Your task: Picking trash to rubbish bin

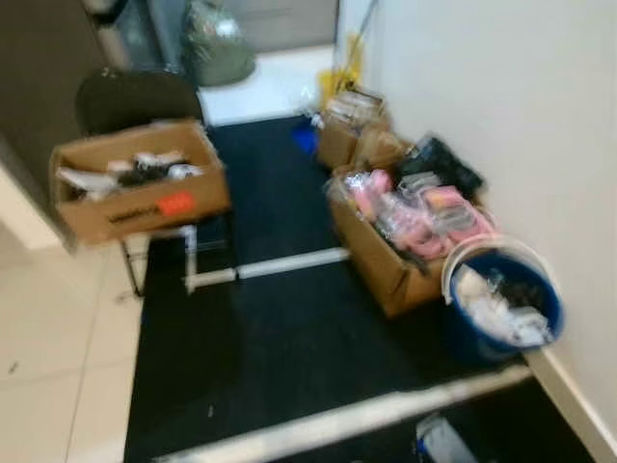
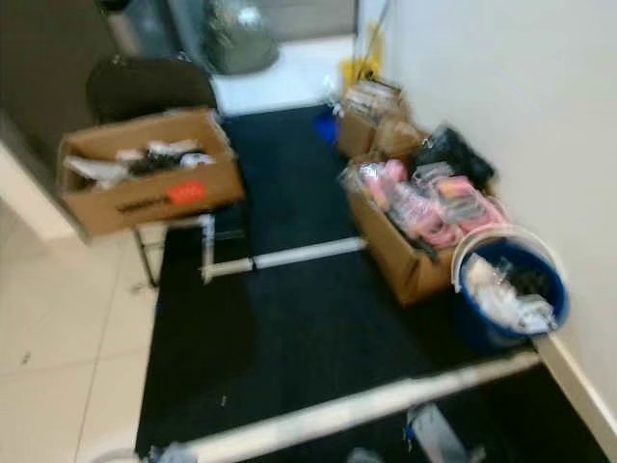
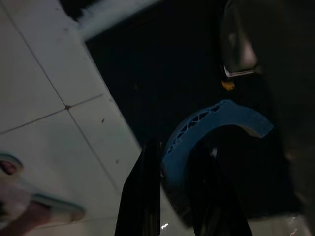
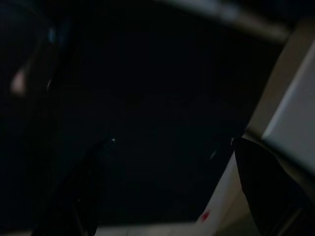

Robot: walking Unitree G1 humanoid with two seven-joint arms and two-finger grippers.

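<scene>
A blue rubbish bin (image 1: 548,301) with a white handle stands on the black carpet against the right wall, with pale crumpled trash inside it. In the left wrist view my left gripper (image 3: 174,153) is shut on a curved blue plastic piece (image 3: 216,115), held above the edge where carpet meets white tiles. The right wrist view is very dark. My right gripper (image 4: 172,142) is open there, its fingers wide apart over the dark carpet with nothing between them.
An open cardboard box (image 1: 386,265) of pink packets sits left of the bin, with more boxes (image 1: 347,130) behind it along the wall. A chair (image 1: 135,101) carries another box (image 1: 145,207). White strips (image 1: 280,265) cross the carpet. White tiles (image 1: 58,347) lie to the left.
</scene>
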